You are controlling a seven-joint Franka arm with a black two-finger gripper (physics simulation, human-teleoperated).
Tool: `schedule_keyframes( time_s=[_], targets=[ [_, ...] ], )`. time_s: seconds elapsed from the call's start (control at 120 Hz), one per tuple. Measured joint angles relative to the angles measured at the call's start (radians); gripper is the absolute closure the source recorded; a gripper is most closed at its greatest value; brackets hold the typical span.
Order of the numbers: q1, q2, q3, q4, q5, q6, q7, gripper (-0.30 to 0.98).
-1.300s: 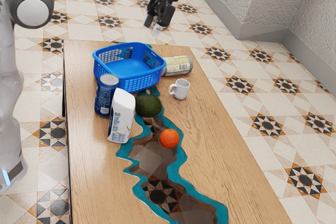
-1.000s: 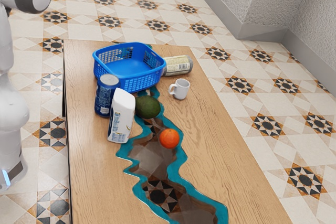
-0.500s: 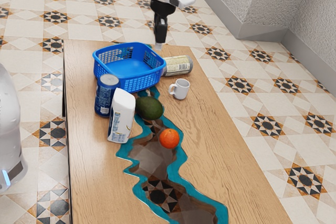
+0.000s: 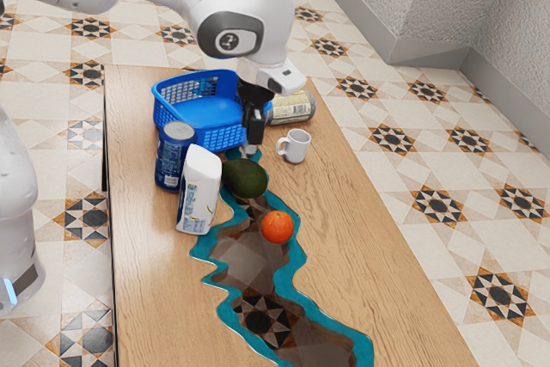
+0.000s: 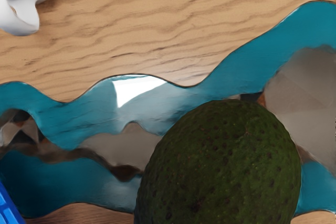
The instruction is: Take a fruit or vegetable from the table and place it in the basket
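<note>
Just above the avocado's basket-side end, the gripper point(image 4: 250, 150) points down beside the basket's near wall; whether it is open or shut cannot be made out. The dark green avocado point(image 4: 246, 179) lies on the table over the teal inlay. In the wrist view, the avocado point(image 5: 220, 169) looms large at the lower edge. An orange point(image 4: 277, 227) rests on the table, farther from the basket than the avocado. The blue basket point(image 4: 209, 113) stands at the table's far end, and its blue corner point(image 5: 7, 209) shows in the wrist view.
A white mug point(image 4: 296, 146) is close to the gripper, on the exterior view's right. Behind it lies a labelled can point(image 4: 292, 107). A blue can point(image 4: 173, 157) and a white bottle point(image 4: 199, 191) stand to the exterior view's left of the avocado, on the wooden table point(image 4: 361, 264).
After leaving the exterior view, my hand came back over the table's far end and has descended toward the avocado. The avocado has shifted and turned slightly; the other objects are unmoved.
</note>
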Motion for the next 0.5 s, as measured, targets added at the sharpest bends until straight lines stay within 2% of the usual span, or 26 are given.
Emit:
schedule_keyframes(
  time_s=[0.225, 0.5],
  targets=[
    [-0.013, 0.015, 0.0, -0.063, -0.035, 0.073, -0.016, 0.04],
    [-0.029, 0.048, 0.001, -0.091, -0.052, 0.095, -0.028, 0.04]
  ],
)
